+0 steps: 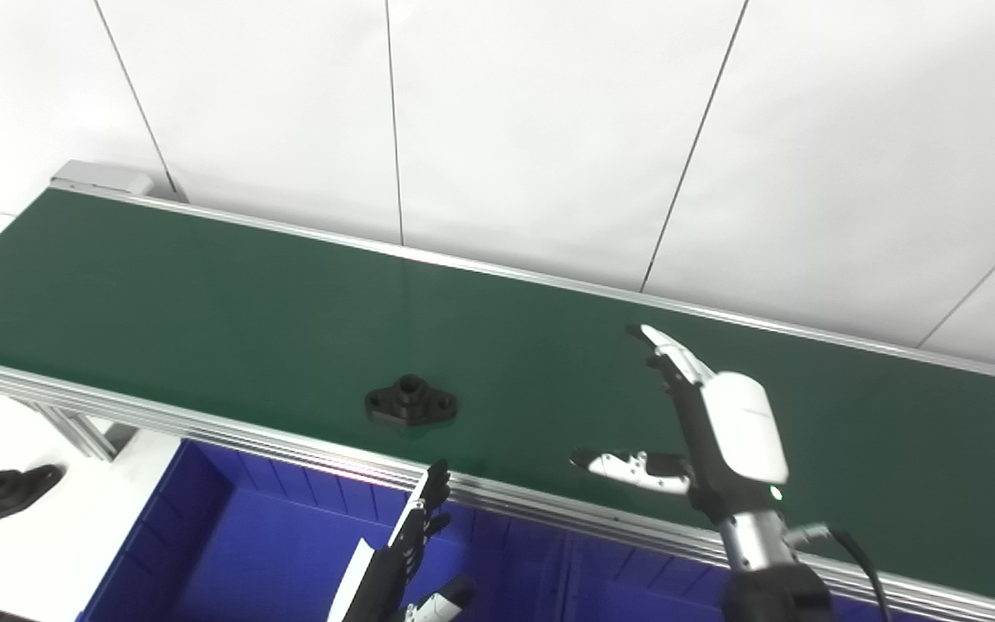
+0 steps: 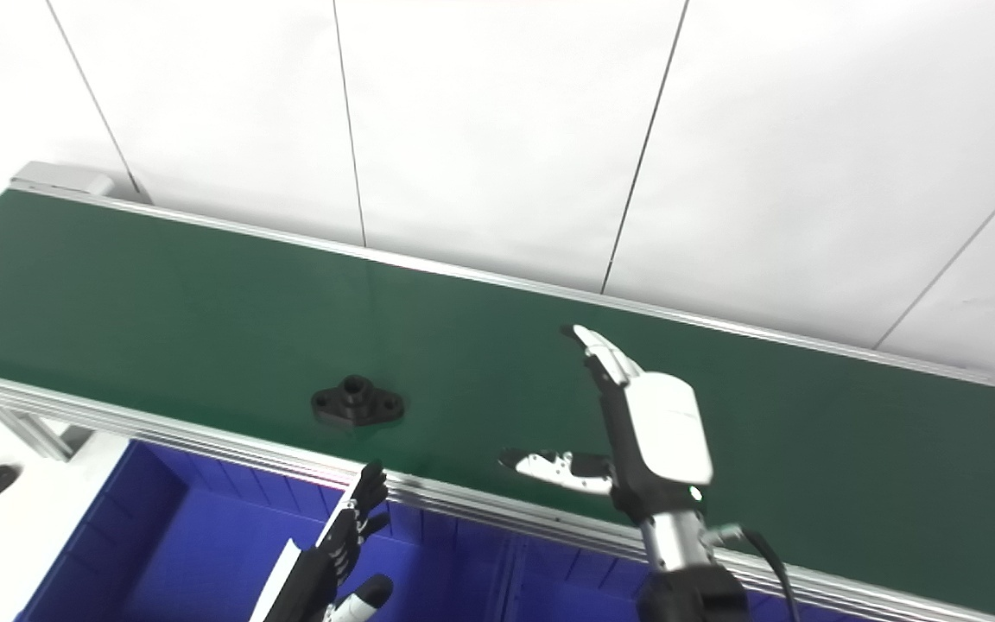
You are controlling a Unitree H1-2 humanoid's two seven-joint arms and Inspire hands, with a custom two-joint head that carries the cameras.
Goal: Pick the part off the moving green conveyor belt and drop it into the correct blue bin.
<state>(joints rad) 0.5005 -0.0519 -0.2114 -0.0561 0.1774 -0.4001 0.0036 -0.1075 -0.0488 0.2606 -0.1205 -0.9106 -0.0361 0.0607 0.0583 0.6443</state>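
Left eye view gives us a long green belt (image 1: 204, 294) running across the frame with a white panelled wall (image 1: 549, 130) behind it. Sitting on the belt, close to its near edge, is the black part (image 1: 410, 403), a flat flanged piece with a round boss in the middle, and nothing is touching it. Our right hand (image 1: 705, 432) hangs over the belt off to the right of the part, well apart from it, fingers (image 1: 666, 345) stretched out toward the wall and thumb (image 1: 627, 466) sticking out sideways toward the part, so it's wide open and holding nothing. Our left hand (image 1: 411, 536) is down low in front of the belt's metal rail (image 1: 204, 423), over the blue bin (image 1: 195, 536), fingers straight and pointing up, also empty. Another black part (image 1: 14, 491) of the same shape lies on the white table (image 1: 48, 553) left of the bin.
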